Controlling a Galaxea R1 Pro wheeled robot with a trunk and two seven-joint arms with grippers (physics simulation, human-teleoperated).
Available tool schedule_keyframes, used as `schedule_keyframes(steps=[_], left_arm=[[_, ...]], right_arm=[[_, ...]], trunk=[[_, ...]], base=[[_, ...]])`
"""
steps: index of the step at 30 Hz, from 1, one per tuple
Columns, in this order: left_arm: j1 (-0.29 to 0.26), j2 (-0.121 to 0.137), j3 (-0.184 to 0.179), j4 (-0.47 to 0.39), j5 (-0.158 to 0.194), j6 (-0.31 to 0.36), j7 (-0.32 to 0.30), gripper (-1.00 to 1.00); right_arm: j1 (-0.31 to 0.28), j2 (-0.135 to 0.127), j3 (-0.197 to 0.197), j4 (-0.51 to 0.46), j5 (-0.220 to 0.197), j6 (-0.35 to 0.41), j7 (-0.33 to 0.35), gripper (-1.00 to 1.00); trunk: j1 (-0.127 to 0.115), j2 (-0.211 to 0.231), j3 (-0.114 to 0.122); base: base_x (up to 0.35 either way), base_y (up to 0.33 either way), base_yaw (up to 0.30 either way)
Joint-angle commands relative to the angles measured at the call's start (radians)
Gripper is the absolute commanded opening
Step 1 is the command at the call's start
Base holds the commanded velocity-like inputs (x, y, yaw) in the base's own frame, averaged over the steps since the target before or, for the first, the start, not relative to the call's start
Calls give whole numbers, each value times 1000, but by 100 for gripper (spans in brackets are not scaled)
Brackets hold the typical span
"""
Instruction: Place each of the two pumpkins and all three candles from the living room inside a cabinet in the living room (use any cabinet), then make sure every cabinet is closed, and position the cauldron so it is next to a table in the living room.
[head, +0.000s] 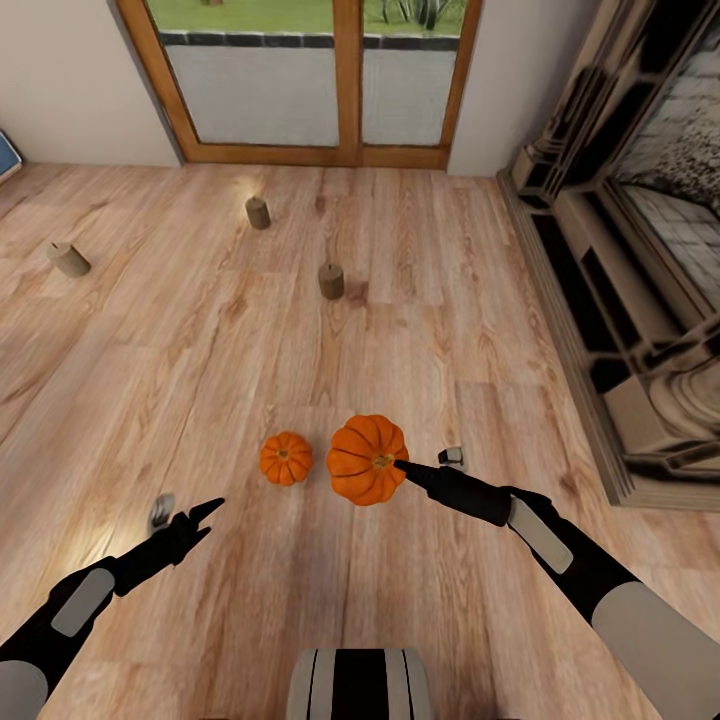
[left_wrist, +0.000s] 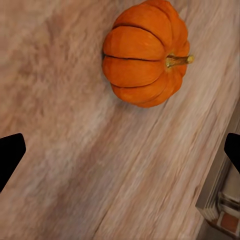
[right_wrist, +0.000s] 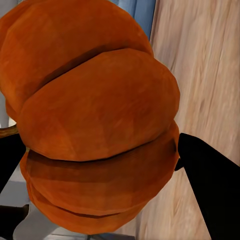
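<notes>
**Right tool holding one pumpkin, second pumpkin on floor**

Right tool (head: 400, 466) clamped on the larger-looking pumpkin (head: 366, 459), lifted above the floor (head: 250, 340); in the right wrist view, dark fingers (right_wrist: 210, 185) pressed against both sides of its ribbed orange body. Left tool (head: 205, 515) spread wide, holding nothing. Second pumpkin (head: 286, 458) resting on the floor ahead of the left tool, just beside the held one. Three candles (head: 331, 281) well ahead of both tools, standing apart on bare planks with open room all round. Fireplace surround (head: 620, 300) off to the right tool's side. Glass doors (head: 310, 80) far ahead. No readable writing anywhere.
</notes>
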Motion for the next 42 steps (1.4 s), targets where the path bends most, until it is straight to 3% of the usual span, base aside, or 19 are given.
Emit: schedule_keyframes(steps=[1,11,42], left_arm=[[0,0,2,0,5,8,0,100],[0,4,6,0,8,8,0,100],[0,4,8,0,10,6,0,100]], right_arm=[[-1,-1,4,0,-11,8,0,-100],[-1,-1,2,0,9,8,-1,-100],[0,-1,1,2,10,7,-2,-100]], trunk=[[0,0,-1],[0,0,-1],[0,0,-1]], base=[[192,-56,0],[163,-31,0],[139,24,0]])
